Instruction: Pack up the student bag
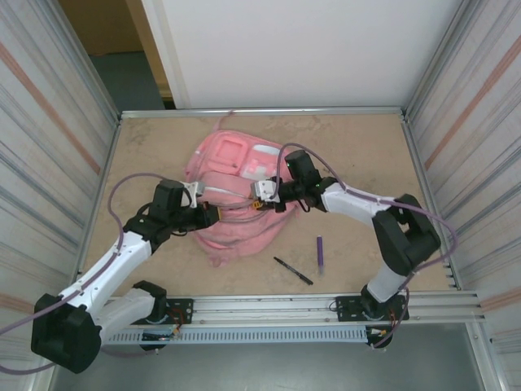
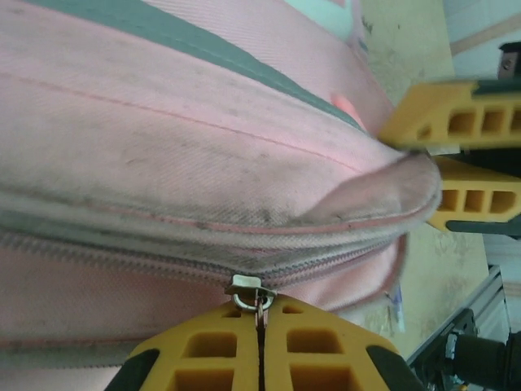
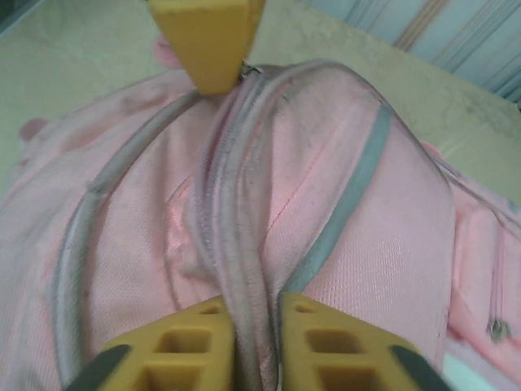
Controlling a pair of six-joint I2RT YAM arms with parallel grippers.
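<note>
1. Holding the zipper pull point(image 2: 248, 287) of the student bag point(image 1: 228, 159) in my left gripper point(image 2: 260, 314), I have the jaws closed tight on the small metal tab. It is a thin hold.
2. My right gripper point(image 3: 256, 326) straddles the raised zipper seam further along, jaws a little apart with the fabric ridge between them. I cannot tell whether they pinch it or only bracket it.
3. The bag lies flat in the middle of the table point(image 1: 163, 147), between my two arms.
4. If the right side gives no brace, a pull from the left may drag the whole bag instead of running the slider.
5. The tab could slip from my fingers, or the slider could snag on the soft fold bulging beside the track.
6. Both arms reach inward from the near edge, wrists low, grippers facing each other across the bag. The right elbow is folded high.
7. A black pen point(image 1: 293, 270) and a purple pen point(image 1: 320, 254) lie near that elbow, apart from the bag — a careless swing could knock them.
</note>
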